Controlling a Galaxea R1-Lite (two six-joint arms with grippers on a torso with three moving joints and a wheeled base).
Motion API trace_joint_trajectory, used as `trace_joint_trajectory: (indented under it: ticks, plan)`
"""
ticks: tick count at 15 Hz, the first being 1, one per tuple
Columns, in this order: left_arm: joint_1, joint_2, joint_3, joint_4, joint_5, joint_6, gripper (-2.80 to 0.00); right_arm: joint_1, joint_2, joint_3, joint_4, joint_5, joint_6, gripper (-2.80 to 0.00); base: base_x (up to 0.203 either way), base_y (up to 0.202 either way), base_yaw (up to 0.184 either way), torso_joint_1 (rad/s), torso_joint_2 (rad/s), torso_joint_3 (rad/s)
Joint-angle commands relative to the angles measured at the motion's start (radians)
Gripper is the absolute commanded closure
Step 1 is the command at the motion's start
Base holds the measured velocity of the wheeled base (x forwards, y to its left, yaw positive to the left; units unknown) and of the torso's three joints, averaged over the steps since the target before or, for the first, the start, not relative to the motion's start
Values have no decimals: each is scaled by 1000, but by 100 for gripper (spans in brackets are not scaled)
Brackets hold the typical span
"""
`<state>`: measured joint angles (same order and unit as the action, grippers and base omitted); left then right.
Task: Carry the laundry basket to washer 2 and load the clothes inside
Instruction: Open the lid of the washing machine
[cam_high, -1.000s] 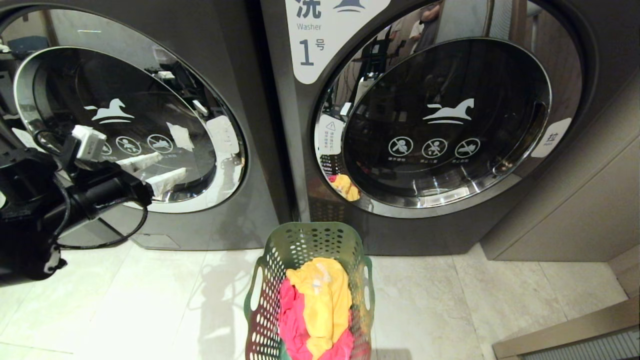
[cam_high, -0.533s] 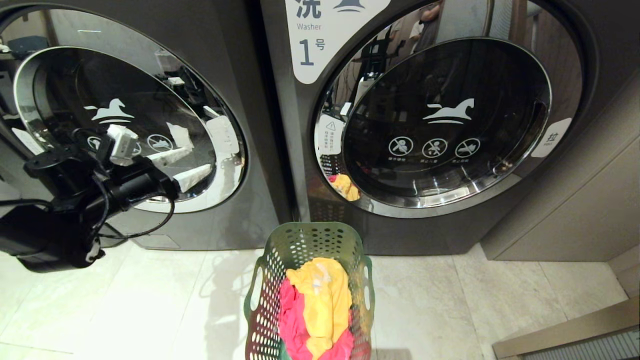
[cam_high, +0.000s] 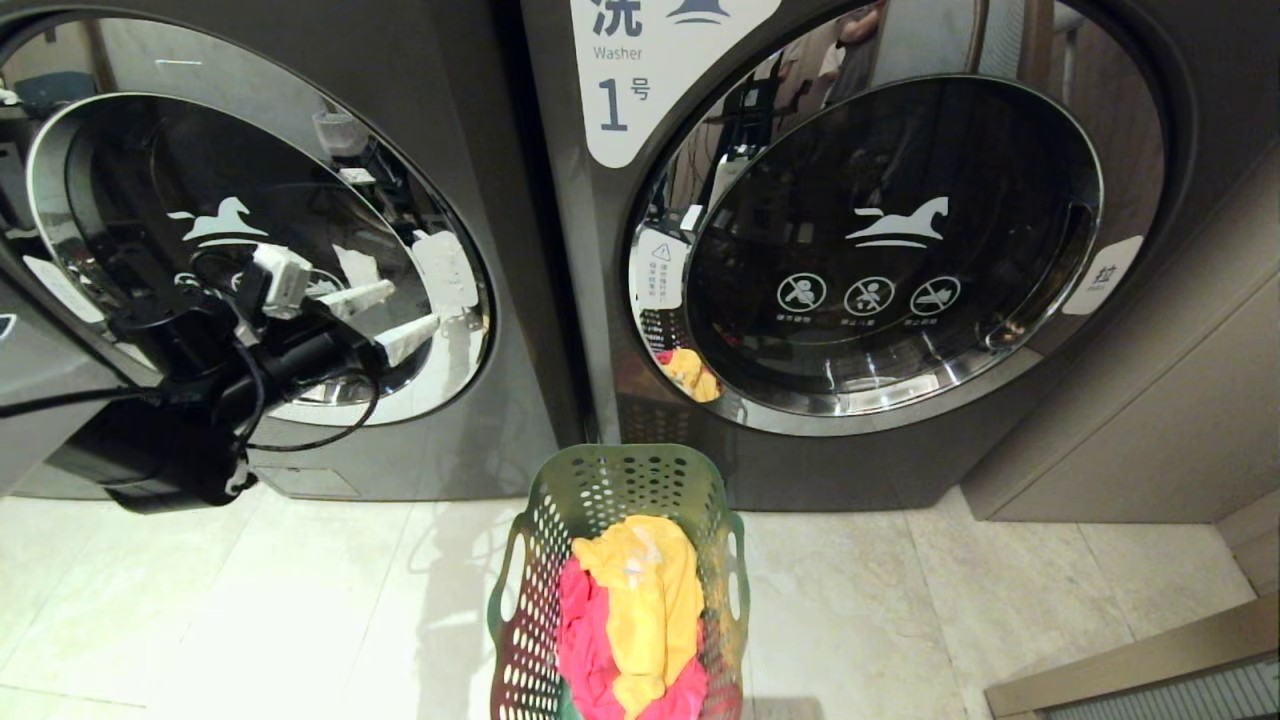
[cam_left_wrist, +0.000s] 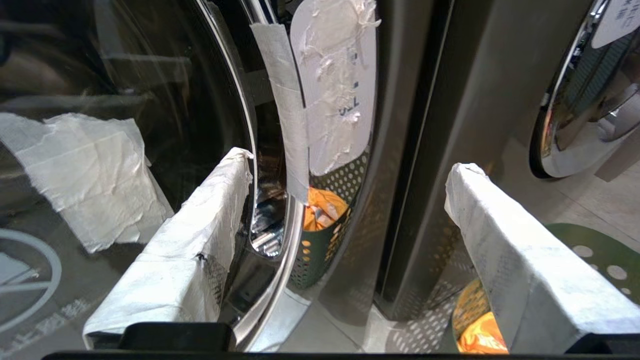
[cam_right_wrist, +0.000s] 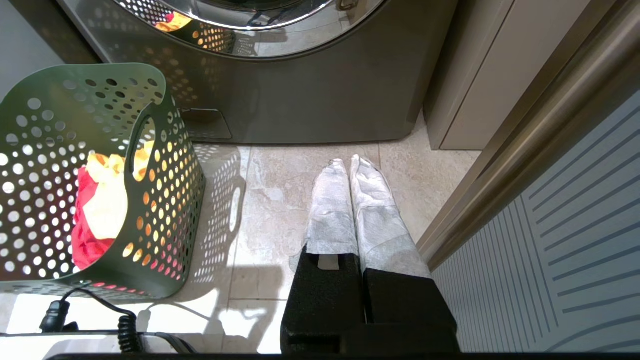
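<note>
basket: the green laundry basket (cam_high: 620, 580) is standing on the floor (cam_high: 300, 620), just in front of the seam between the two machines and closer to the machine marked 1 (cam_high: 860, 250); carrying appears to be finished.
clothes: the yellow garment (cam_high: 640, 590) and the pink-red garment (cam_high: 585, 640) are lying piled inside the basket; nothing is loaded yet, and no jeans are showing.
target machine: the left-hand washer (cam_high: 250, 250) is showing no number here, so judging by the 1 on its neighbour this is washer 2; its round door is sitting closed against the front.
left gripper: the left gripper (cam_high: 385, 320) is hovering at the right edge of that door, fingers spread wide and grasping nothing; in the left wrist view one padded finger (cam_left_wrist: 190, 250) is lying over the glass and the other (cam_left_wrist: 515, 270) is out beyond the chrome rim (cam_left_wrist: 280, 260), with the taped tab (cam_left_wrist: 335, 85) ahead between them.
right gripper: the right gripper (cam_right_wrist: 350, 200) is hanging low over the floor beside the basket, fingers clenched together on nothing.
done: basket delivered to the machines.
left: opening the door, lifting each garment out, putting them in the drum.
step in hand: probably lining up on the door edge to pull it open.
</note>
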<state>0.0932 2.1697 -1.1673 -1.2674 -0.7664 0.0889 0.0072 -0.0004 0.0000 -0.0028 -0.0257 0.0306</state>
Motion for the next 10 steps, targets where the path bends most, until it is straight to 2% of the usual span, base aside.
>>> trace_joint_trajectory:
  ticks: [1, 8, 10]
  plan:
    - [-1, 31, -35, -7, -4, 0, -280, 0, 0, 0, 0, 0, 0, 0, 0, 0, 0, 0, 0, 0]
    - [-44, 118, -155, 0, 1, -6, -280, 0, 0, 0, 0, 0, 0, 0, 0, 0, 0, 0, 0, 0]
    - [-52, 141, -195, 2, 25, -6, -280, 0, 0, 0, 0, 0, 0, 0, 0, 0, 0, 0, 0, 0]
